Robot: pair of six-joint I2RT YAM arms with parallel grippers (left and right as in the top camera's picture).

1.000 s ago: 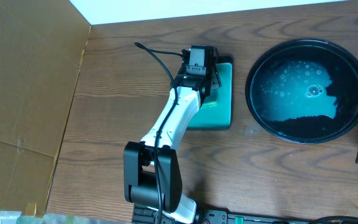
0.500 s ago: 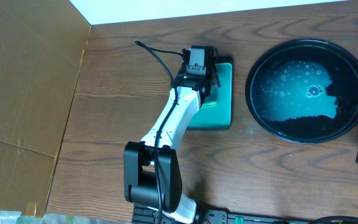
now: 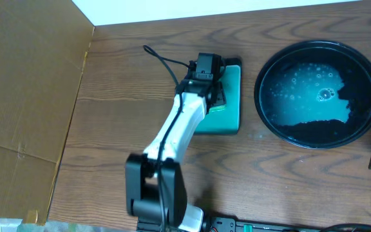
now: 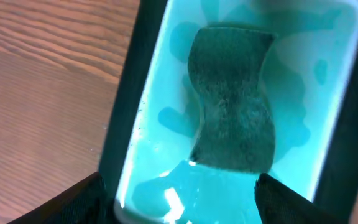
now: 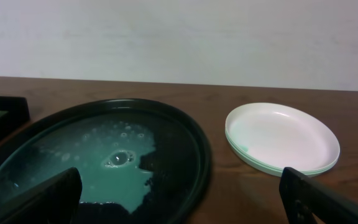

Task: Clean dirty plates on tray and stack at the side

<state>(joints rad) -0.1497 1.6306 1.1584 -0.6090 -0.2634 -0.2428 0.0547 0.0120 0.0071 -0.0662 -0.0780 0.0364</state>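
On the wooden worktop (image 3: 121, 96), the tray (image 3: 314, 138) held only suds and the plates (image 5: 283, 137) sat stacked beside it toward the right edge, the job seemingly done. The left hand (image 4: 182, 202) hung spread over a sponge (image 4: 232, 106), and the right hand (image 5: 179, 199) was spread and empty.

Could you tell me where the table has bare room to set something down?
Bare wood between the cardboard and the teal dish, and on the tray's near side. Crowded: the dish under the left end effector; the gap between tray and plates.
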